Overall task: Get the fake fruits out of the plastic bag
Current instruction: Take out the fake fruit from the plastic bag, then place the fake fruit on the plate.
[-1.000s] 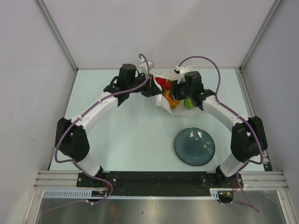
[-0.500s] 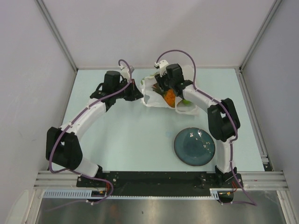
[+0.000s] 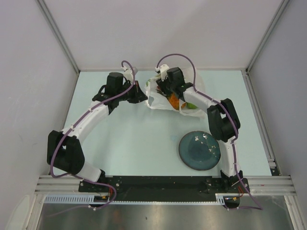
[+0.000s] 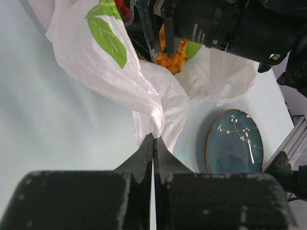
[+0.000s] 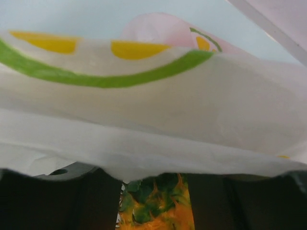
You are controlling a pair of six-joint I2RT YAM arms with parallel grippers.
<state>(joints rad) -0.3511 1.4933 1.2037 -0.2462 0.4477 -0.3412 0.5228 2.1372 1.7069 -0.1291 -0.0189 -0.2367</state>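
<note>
The plastic bag (image 3: 156,101) lies crumpled at the back of the table, white with green and yellow prints (image 4: 108,36). My left gripper (image 4: 154,138) is shut on a fold of its edge, at the bag's left side (image 3: 143,97). My right gripper (image 3: 167,94) reaches into the bag's mouth from above. In the right wrist view bag film (image 5: 153,120) hides its fingertips, and the orange pineapple (image 5: 156,206) with its green crown lies between the spread fingers (image 5: 62,201). A green fruit (image 4: 194,48) and a red piece (image 4: 123,5) show inside the bag.
A dark blue round plate (image 3: 199,150) sits on the table near the right arm's base, also seen past the bag (image 4: 235,143). Grey walls close in the table on three sides.
The right arm swung left and put its gripper into the bag's mouth. The left arm dragged the bag's edge leftward a second ago and has held still since.
</note>
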